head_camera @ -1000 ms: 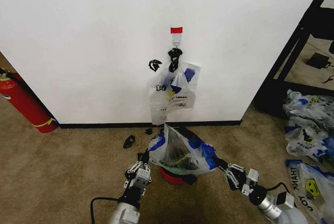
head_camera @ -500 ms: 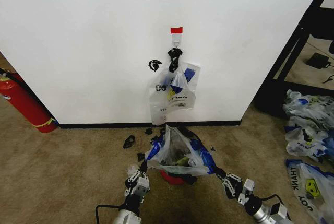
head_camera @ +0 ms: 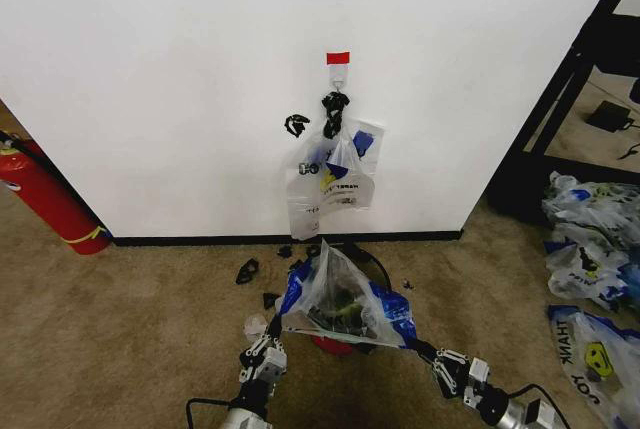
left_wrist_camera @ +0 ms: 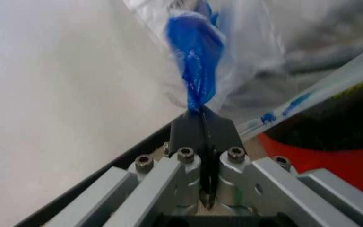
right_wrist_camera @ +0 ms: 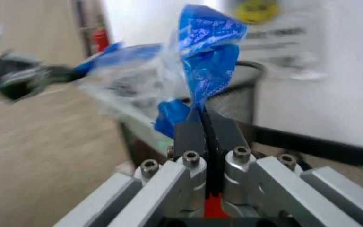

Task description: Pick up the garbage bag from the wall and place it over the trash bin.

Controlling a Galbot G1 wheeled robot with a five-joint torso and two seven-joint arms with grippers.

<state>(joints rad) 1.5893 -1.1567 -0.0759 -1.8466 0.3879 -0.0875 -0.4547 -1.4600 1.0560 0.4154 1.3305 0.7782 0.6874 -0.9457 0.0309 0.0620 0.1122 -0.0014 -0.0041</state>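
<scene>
**A:** Clear crinkly plastic, blue handles: the garbage bag (head_camera: pixel 340 299) is off the wall (head_camera: pixel 180 79), stretched open just above the trash bin (head_camera: pixel 338 334). Agree?

**B:** Yes. Left gripper (head_camera: pixel 262 351) has one blue handle, right gripper (head_camera: pixel 438 357) has the other. Both low on the carpet side, either side of the bin.

**A:** Jaws?

**B:** Left wrist view: jaws of the left gripper (left_wrist_camera: pixel 202 124) pressed flat together with the blue handle (left_wrist_camera: pixel 197 71) pinched between them. Right wrist view is the same, right gripper (right_wrist_camera: pixel 204 124) clamped tight on its blue handle (right_wrist_camera: pixel 208 52).

**A:** Why the wide spread?

**B:** My read is it keeps the bag mouth open so it can go over the rim. The bin's black mesh rim shows behind the bag, red base below it, so the bag looks part over, not seated.

**A:** Hook (head_camera: pixel 338 73) with the red tape strip (head_camera: pixel 338 57)?

**B:** Carries the bunch of clipped bags (head_camera: pixel 335 174), hanging flat on the wall. Not ours.

**A:** Other stuff?

**B:** Fire extinguisher (head_camera: pixel 45 199) at the baseboard on the left, heap of stuffed smiley bags (head_camera: pixel 590 249) on the right, loose black clips (head_camera: pixel 247 271) on the carpet near the bin.

**A:** Risk?

**B:** Thin film could tear, or slip off the rim.
</scene>
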